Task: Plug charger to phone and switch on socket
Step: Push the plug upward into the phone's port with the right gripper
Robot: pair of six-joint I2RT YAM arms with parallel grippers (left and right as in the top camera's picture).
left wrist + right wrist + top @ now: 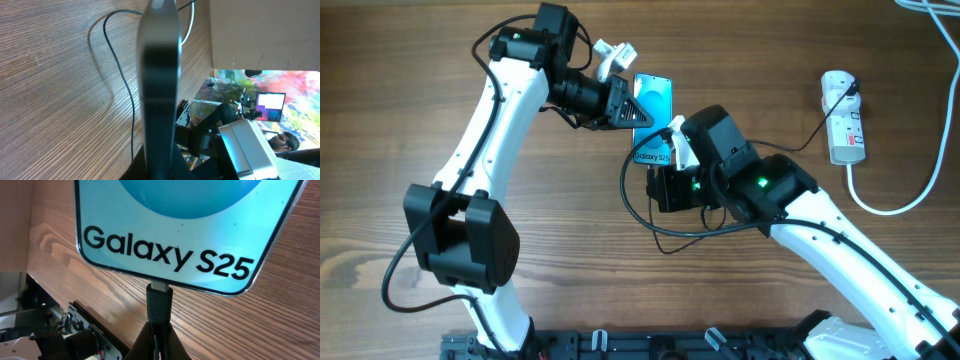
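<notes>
Seating charger plug (159,300): right pincer (158,342), gripping it, should push straight in; left pincer (628,103) clamps the Galaxy S25 phone (175,230).

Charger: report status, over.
Left hand shut on phone. Right hand shut on charger, tip at phone's bottom edge, metal showing. Socket untouched. Nothing in the way.

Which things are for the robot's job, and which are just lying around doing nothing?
For the job:
phone
charger, its plug at the phone's bottom edge
socket
thick white cord

Just lying about:
screen in the background
</notes>
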